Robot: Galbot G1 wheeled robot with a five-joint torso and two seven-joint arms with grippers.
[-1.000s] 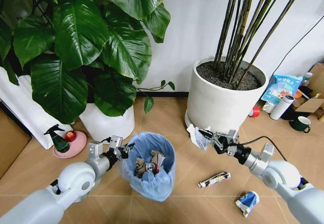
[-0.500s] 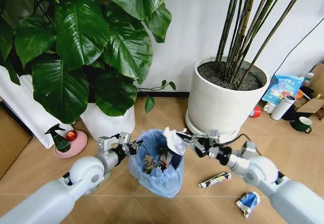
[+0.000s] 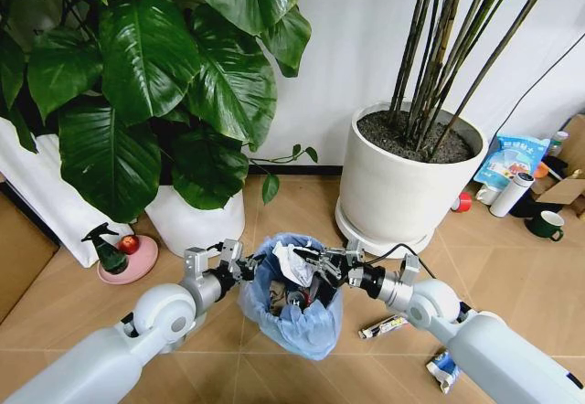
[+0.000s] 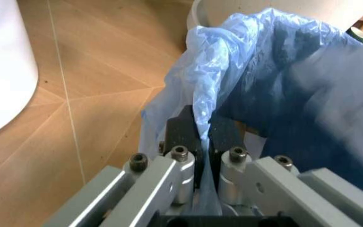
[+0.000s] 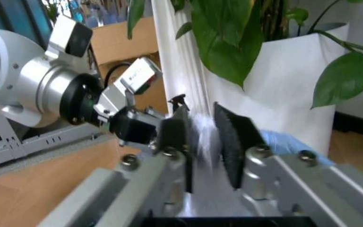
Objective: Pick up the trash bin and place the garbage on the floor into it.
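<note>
Item: right gripper [image 3: 306, 260] over trash bin [image 3: 291, 331], fingers releasing white tissue [image 3: 291, 263]. Left gripper [image 4: 202, 137] clamps bag rim (thin plastic). Risk: tissue snags rim, falls outside; bag may slip.

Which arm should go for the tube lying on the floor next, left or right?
Probably the right. The left gripper is clamped on the trash bin liner's rim, holding it. The right gripper is over the bin with a tissue, and the tube lies on its side.
</note>
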